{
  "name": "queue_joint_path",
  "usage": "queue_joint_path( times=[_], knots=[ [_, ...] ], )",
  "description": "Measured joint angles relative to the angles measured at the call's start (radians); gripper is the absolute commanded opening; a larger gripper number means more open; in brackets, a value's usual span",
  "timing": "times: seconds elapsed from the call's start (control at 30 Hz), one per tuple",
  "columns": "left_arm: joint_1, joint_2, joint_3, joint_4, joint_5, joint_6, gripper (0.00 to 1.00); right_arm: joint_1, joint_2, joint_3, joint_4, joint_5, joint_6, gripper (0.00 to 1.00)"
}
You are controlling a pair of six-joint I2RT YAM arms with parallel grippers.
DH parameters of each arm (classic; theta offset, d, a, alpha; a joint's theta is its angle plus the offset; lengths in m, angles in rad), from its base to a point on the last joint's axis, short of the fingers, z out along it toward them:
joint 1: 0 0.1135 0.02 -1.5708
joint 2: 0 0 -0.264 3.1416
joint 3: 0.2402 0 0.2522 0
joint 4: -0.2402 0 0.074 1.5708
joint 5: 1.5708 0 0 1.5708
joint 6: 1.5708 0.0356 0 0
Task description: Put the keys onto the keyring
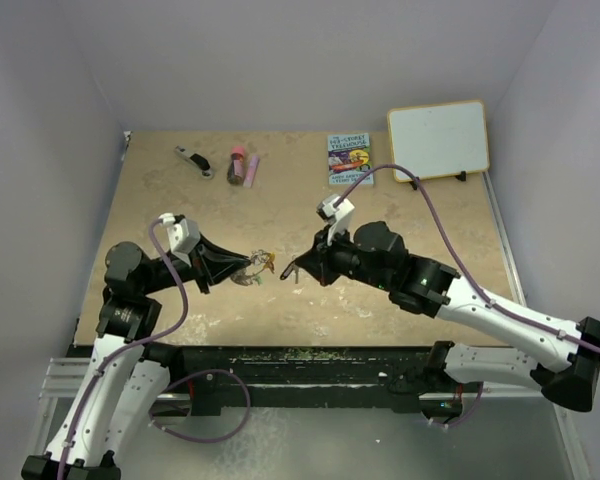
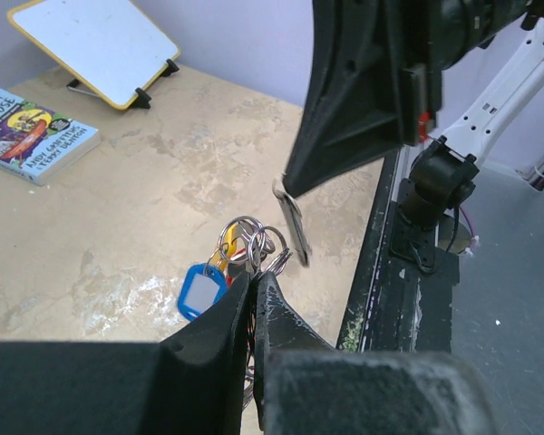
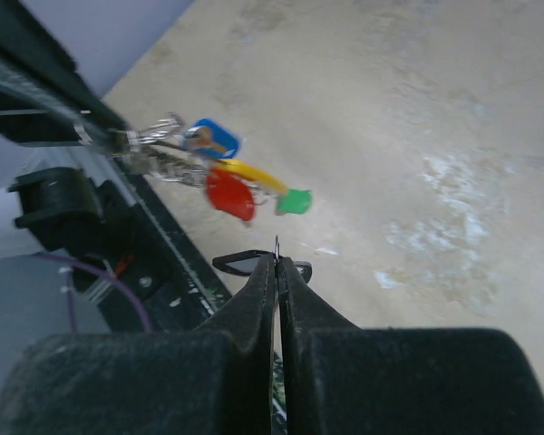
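Observation:
My left gripper (image 1: 242,272) (image 2: 254,276) is shut on the keyring (image 2: 247,240), a bunch of silvery ring loops with a yellow stretch (image 3: 254,172). It holds the bunch well above the table. A blue key (image 2: 199,292), a red key (image 3: 228,192) and a green key (image 3: 294,201) hang from it. My right gripper (image 1: 293,270) (image 3: 277,261) is shut on the thin metal loop of a silvery key (image 3: 245,264) (image 2: 295,225). It holds that key a short way to the right of the keyring, not touching it.
A black-and-silver tool (image 1: 193,160) and a pink-and-dark object (image 1: 241,166) lie at the far left. A book (image 1: 349,158) and a small whiteboard (image 1: 438,139) are at the far right. A black rail (image 1: 310,362) runs along the near table edge.

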Motion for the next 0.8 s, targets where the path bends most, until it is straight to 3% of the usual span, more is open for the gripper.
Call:
queue_joint_path(
  times=[0.23,0.8],
  knots=[
    [0.0,-0.041,-0.009,-0.005,-0.026,0.004,0.04,0.136,0.098,0.114,0.011,-0.018,0.027,0.0],
    [0.0,-0.06,-0.032,-0.027,-0.063,0.026,0.04,0.198,0.229,0.257,0.022,-0.017,0.045,0.0]
  ],
)
